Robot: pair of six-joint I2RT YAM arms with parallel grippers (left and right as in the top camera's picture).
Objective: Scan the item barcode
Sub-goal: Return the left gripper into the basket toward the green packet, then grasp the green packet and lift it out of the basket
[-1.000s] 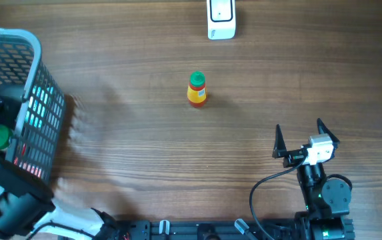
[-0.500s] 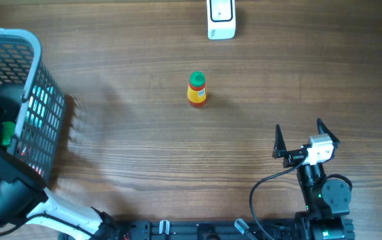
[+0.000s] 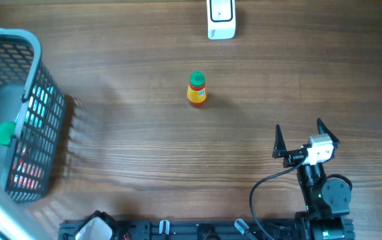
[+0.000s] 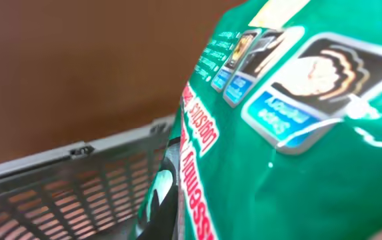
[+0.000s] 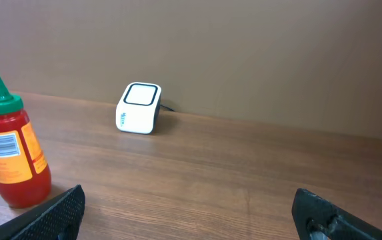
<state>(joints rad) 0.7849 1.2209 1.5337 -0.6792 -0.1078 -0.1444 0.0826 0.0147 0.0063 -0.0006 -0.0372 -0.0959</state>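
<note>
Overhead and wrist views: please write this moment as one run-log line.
left tool: shut on green packet, near basket | right tool: open, empty | sauce bottle: upright

Grey mesh basket (image 3: 43, 119) on wooden table (image 3: 144, 153)

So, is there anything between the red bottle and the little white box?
No, only bare table between red bottle and white box, as the overhead view shows.

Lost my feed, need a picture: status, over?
Left gripper shut, apparently on green packet by the basket. Right gripper open, empty. Scanner far side; ketchup bottle upright mid-table.
</note>
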